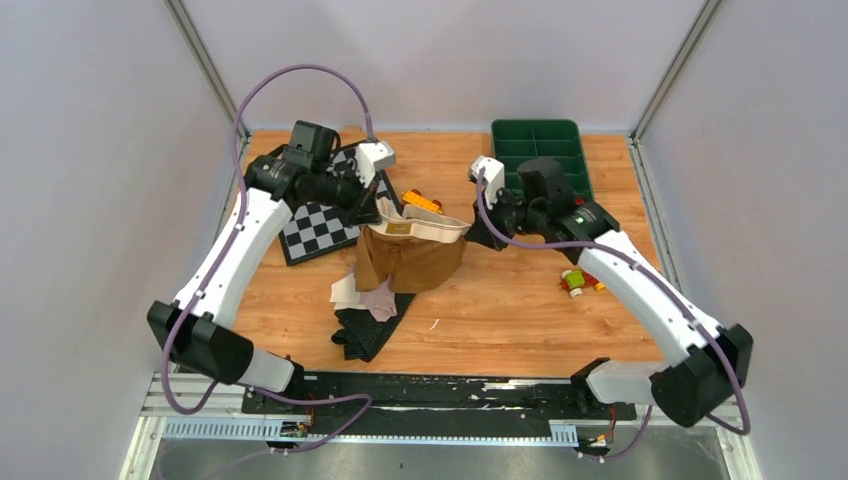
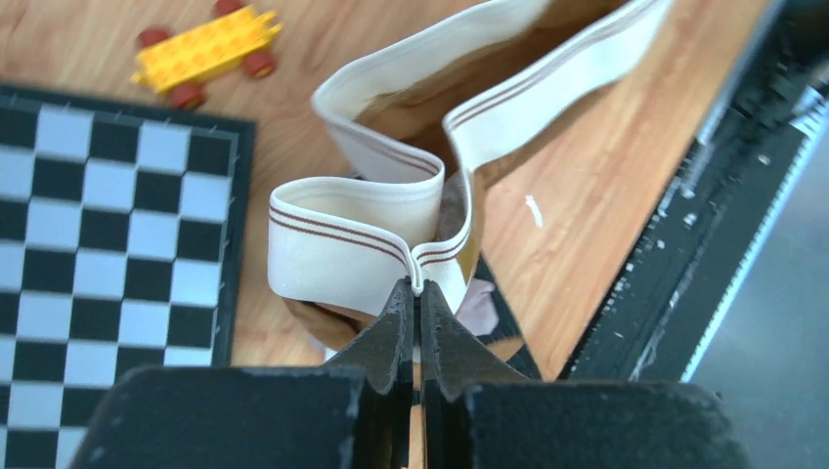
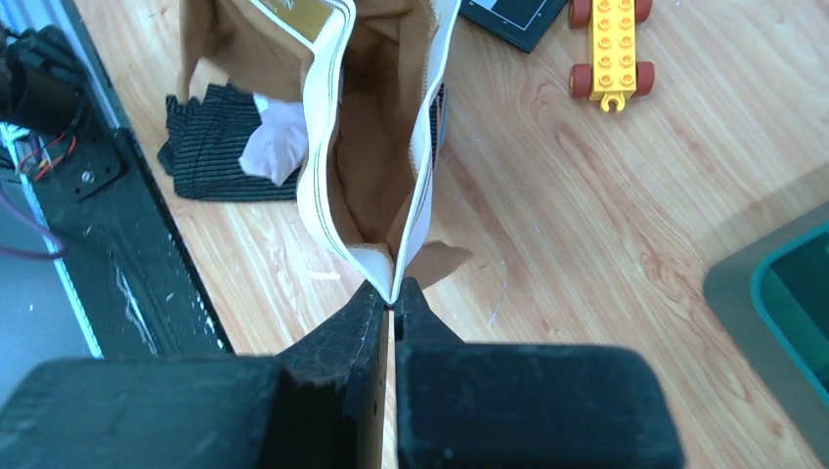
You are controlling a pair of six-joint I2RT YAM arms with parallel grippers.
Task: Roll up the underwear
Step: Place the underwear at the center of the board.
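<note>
I see my left gripper pressed closed on a pinched fold of the cream waistband of the tan-brown underwear. My right gripper is likewise clamped on the waistband at the opposite end. The garment hangs between the two grippers, lifted off the wooden table, its waistband pulled open like the mouth of a pouch with brown lining showing inside. Below the hanging cloth, and nearer the arm bases than either gripper, the black underwear lies flat on the table. The pale pink-beige underwear lies crumpled on top of it. A checkerboard mat lies under and just left of my left gripper. A yellow toy car with red wheels sits just beyond the left gripper, beside the mat's corner. Beyond my right gripper and to its right stands a green tray divided into compartments. A small toy piece rests near my right forearm.
</note>
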